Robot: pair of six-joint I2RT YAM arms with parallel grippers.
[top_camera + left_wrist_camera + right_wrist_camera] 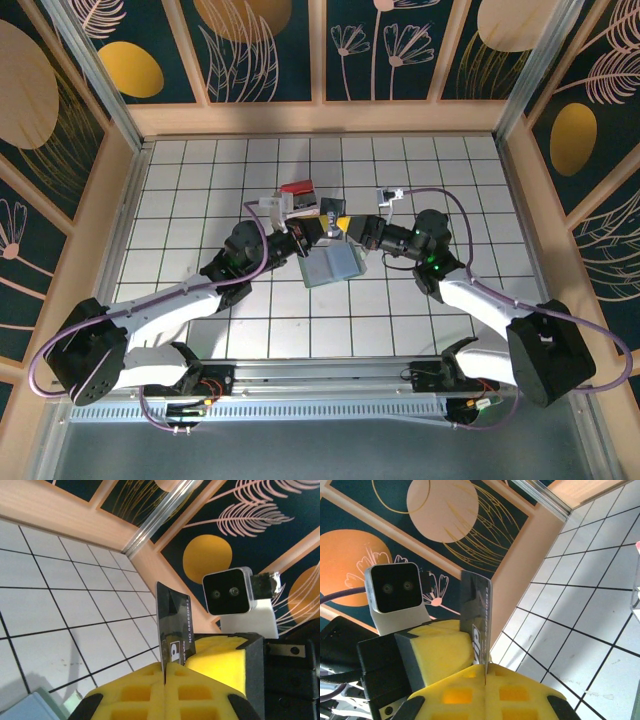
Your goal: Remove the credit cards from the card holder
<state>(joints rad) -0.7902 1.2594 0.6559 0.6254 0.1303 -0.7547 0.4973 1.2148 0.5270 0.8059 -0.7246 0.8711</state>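
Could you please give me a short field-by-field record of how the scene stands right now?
left gripper: shut on the dark card
right gripper: shut on the same card
card: pinched by both grippers at once, off the table
card holder: lying on the tiled table, just on the near side of the grippers, not gripped
red-topped block: on the table, beyond the left gripper
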